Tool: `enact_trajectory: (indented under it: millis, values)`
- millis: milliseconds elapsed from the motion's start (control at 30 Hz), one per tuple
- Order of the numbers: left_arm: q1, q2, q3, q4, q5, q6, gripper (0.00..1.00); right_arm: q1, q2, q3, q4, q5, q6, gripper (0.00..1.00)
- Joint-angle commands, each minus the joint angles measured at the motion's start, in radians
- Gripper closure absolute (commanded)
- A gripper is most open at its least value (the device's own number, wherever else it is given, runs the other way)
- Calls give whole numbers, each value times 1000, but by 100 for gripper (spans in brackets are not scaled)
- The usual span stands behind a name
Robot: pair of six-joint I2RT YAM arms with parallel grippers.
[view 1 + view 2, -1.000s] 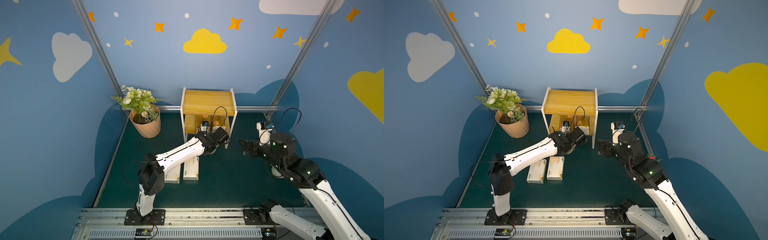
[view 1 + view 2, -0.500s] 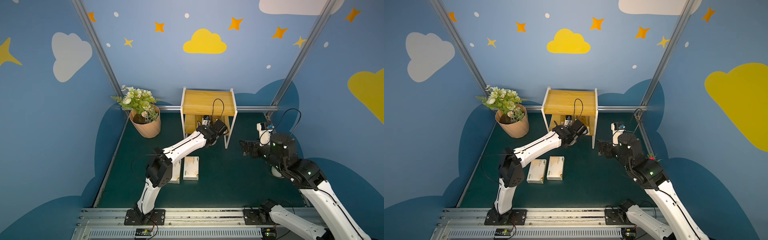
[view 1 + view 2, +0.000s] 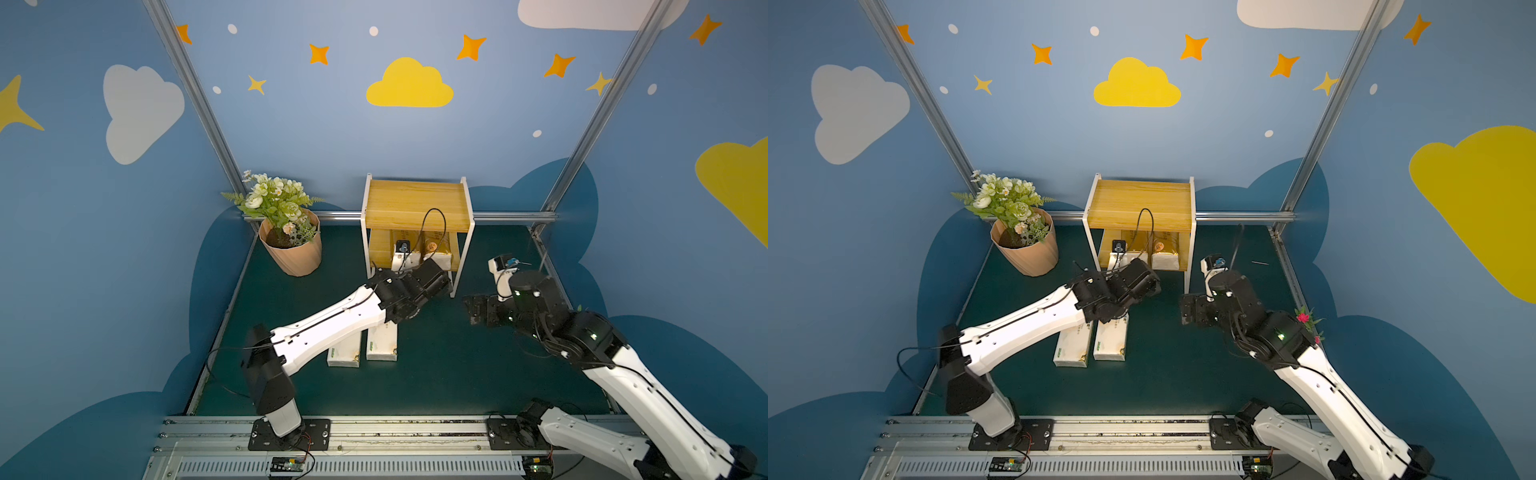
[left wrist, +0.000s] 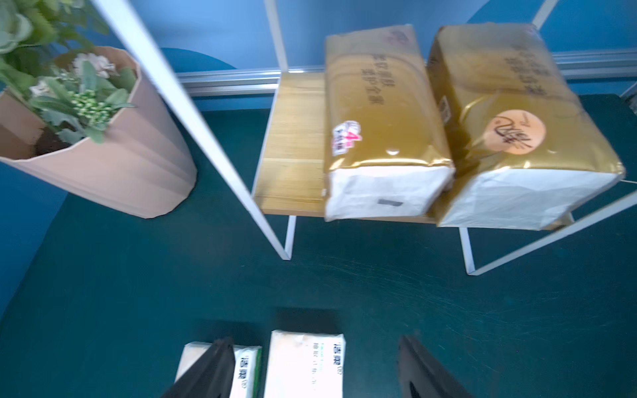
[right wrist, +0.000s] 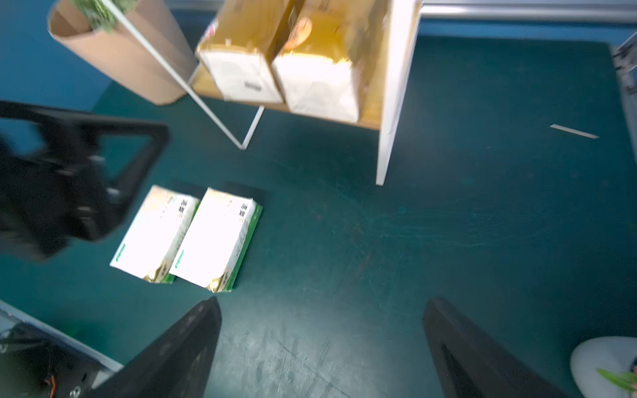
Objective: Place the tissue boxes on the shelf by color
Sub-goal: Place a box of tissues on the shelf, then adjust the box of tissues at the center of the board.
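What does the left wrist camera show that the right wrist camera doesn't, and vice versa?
Only left wrist: pale flowers and soil inside the ribbed peach pot. Only right wrist: the open right gripper and a thin pale strip on the green mat. Both: two shiny gold tissue packs on the shelf's lower wood-grain board, and two cream-white packs on the mat.

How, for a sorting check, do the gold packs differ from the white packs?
The gold packs are shiny gold; the white packs cream-white with green marks. The gold packs sit on the shelf's lower board; the white packs on the table. Both pairs lie side by side.
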Motion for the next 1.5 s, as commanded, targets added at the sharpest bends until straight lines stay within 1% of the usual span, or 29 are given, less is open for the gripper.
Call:
enact_trajectory:
  millis: [0, 133, 200, 300, 433, 500, 567, 633, 767, 967, 1167, 1300, 1467]
  values:
    - [33, -53, -94, -52, -12, -67, 15, 68, 126, 52, -14, -20, 71, 2]
    - [95, -123, -166, -56, 53, -40, 7, 103, 299, 146, -50, -89, 151, 2]
    - [124, -157, -207, -28, 68, -1, 6, 114, 378, 191, -55, -122, 158, 2]
    - [170, -189, -232, -36, 72, 16, 0, 110, 467, 256, -50, -175, 172, 2]
    - [240, -209, -239, -49, 108, 53, 0, 99, 588, 324, -49, -280, 184, 2]
    - [280, -218, -249, -58, 133, 54, 0, 91, 654, 357, -51, -360, 201, 2]
    - [316, -236, -272, -54, 156, 49, 0, 91, 735, 419, -96, -421, 202, 2]
    - [350, -263, -307, -35, 186, 53, 0, 97, 810, 488, -147, -453, 187, 2]
    - [414, -307, -342, -16, 227, 77, 0, 126, 900, 554, -164, -459, 187, 2]
    - [459, -346, -376, 35, 247, 147, 0, 155, 982, 571, -148, -456, 209, 2]
    - [471, -365, -417, 78, 269, 176, 0, 192, 1028, 604, -154, -435, 206, 2]
    - [480, -374, -427, 97, 281, 196, 0, 195, 1051, 608, -175, -409, 244, 2]
    - [483, -380, -432, 112, 300, 211, 0, 212, 1063, 610, -197, -332, 294, 2]
